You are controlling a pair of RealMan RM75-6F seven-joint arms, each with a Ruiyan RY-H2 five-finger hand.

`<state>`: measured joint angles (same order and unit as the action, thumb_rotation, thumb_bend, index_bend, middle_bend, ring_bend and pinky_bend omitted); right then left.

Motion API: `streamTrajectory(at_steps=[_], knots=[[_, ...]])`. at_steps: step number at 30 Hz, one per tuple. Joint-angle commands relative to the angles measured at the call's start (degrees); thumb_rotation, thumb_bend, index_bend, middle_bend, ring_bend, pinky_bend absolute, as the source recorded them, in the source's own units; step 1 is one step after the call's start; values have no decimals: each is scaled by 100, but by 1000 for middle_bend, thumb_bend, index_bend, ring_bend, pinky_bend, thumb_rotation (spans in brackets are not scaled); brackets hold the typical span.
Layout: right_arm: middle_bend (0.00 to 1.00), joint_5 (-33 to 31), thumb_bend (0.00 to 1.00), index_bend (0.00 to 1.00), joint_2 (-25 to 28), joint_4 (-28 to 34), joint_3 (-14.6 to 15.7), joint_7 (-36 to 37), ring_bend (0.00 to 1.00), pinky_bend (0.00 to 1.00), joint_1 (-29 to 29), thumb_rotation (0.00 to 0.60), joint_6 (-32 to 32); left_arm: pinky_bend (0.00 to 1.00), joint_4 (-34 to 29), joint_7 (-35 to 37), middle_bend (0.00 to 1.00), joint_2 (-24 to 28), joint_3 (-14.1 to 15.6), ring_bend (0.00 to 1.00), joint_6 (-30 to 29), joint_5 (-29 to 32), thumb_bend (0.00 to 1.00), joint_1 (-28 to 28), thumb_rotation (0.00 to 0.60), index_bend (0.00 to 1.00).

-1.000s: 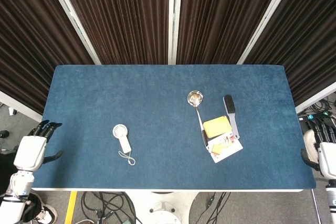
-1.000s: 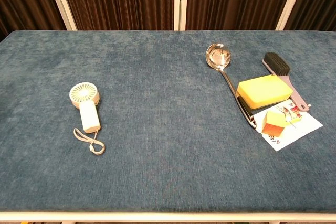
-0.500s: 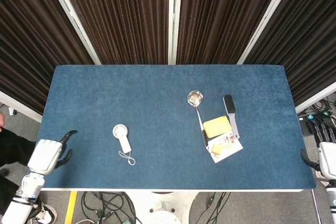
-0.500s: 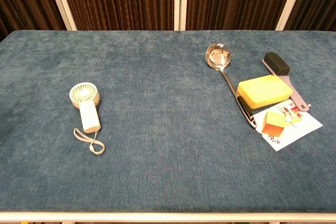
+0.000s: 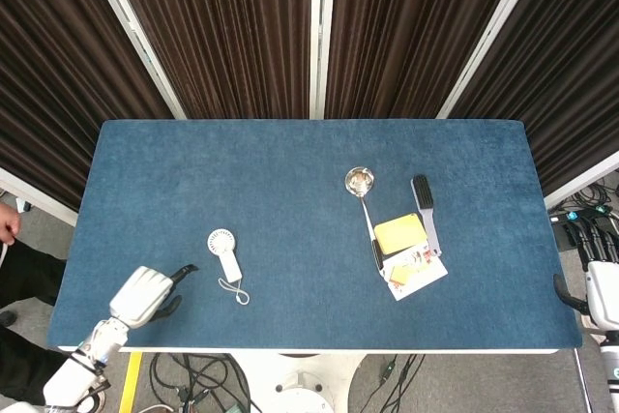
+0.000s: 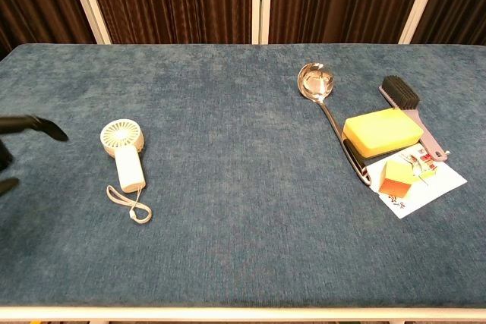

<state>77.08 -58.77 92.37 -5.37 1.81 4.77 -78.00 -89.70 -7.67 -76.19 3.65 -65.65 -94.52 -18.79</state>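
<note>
This is looking like a robot lab: dark curtains (image 5: pixel 222 26) are enclosing a blue-covered bench (image 5: pixel 290 171), and loose cables (image 5: pixel 193 374) are lying on the floor.

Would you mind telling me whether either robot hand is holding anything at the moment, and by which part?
Nothing is held. The left robot hand hovers open near the small fan without touching it; the right robot hand sits empty at the table's edge.
</note>
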Motion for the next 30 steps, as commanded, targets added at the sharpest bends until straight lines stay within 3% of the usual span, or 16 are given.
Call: streamTrajectory(at_steps=[1, 12, 30], knots=[[0, -32, 303, 0, 9, 12, -2, -22, 0, 0, 6, 600, 27, 913, -26, -330, 858, -149, -55, 885, 364, 236, 450, -214, 600, 191], [0, -120, 303, 0, 11, 25, -21, -60, 0, 0, 37, 600, 102, 913, 186, -688, 857, -542, -235, 885, 861, 663, 452, -570, 600, 191], [0, -231, 303, 0, 3, -28, -22, -50, 0, 0, 51, 600, 201, 913, 532, -712, 860, -880, -365, 885, 1028, 1062, 455, -841, 600, 191]])
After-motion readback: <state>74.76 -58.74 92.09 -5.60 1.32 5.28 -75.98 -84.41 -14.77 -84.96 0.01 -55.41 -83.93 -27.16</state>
